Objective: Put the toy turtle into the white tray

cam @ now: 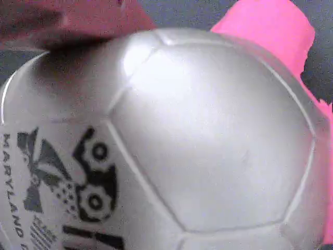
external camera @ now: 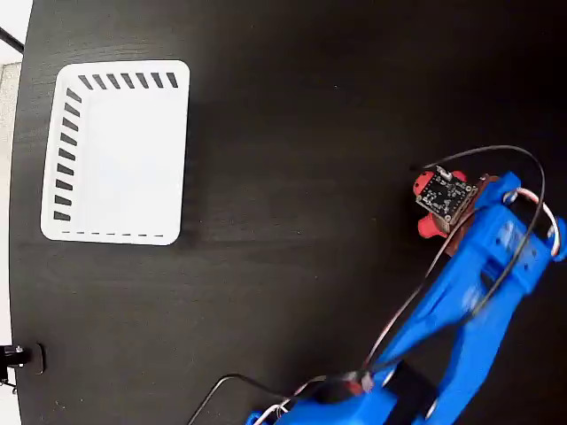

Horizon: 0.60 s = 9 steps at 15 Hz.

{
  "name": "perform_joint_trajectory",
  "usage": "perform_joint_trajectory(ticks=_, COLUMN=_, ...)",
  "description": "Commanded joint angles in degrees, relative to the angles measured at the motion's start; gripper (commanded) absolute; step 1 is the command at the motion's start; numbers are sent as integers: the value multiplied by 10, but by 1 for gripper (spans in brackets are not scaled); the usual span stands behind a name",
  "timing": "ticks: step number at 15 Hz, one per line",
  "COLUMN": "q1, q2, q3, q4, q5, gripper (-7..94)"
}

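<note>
Black table; white tray far left; blue hand over toy turtle, grip state unclear.

toy turtle mostly hidden, perhaps gripped

The place looked like a hobby robotics or lab setup rather than a home room. A dark, black-grained bench filled almost the whole fixed view, bare apart from a white tray and a blue, 3D-printed-looking arm with loose wires and an exposed circuit board. A small black fitting sat at the bench's left edge. Little else of the room showed.
</note>
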Motion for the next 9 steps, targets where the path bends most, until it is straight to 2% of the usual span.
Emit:
perform_joint_trajectory(ticks=1, q1=-22, q2=194, q3=23, q4=7, q5=10, gripper=0)
perform_joint_trajectory(ticks=5, q1=-132, q2=334, q3=50, q4=41, q5=54, gripper=0)
perform_joint_trajectory(ticks=9, q1=-319, q2=384, q3=66, q4=56, q5=132, gripper=0)
